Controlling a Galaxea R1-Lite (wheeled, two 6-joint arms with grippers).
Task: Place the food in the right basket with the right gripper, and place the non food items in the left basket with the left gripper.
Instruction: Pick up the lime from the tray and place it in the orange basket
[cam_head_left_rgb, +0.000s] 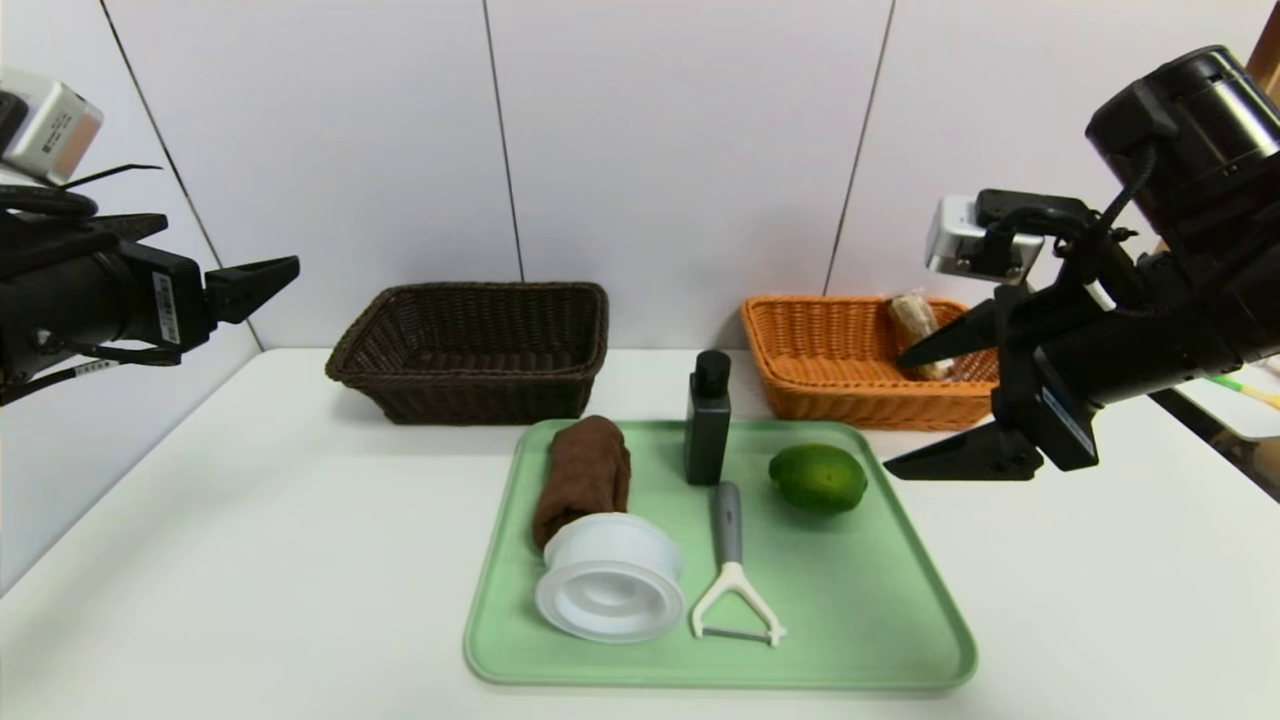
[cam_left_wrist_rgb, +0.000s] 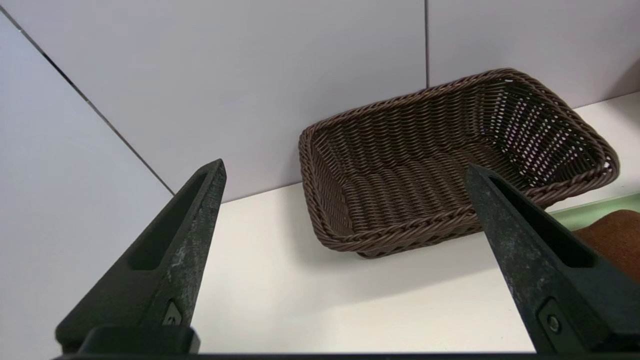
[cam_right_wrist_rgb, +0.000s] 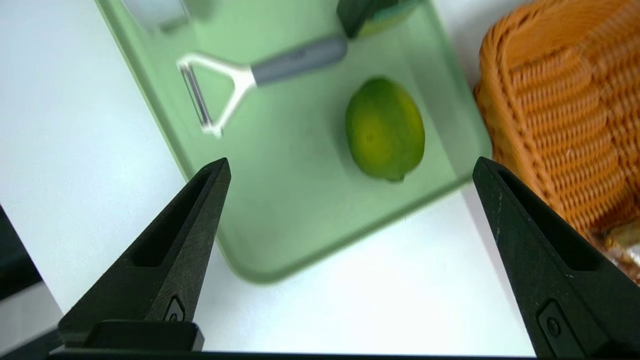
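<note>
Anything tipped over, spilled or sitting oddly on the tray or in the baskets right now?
One thing: the white container lies tipped on its side on the green tray, its rim facing forward, resting against the rolled brown towel. Nothing is spilled. The black bottle stands upright, and the lime and peeler lie flat.

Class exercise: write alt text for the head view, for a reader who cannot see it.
A green tray on a white table holds a lime, peeler, black bottle, brown cloth and white container. Behind stand a brown basket and an orange basket holding a wrapped snack. The open right gripper hovers beside the tray.
</note>
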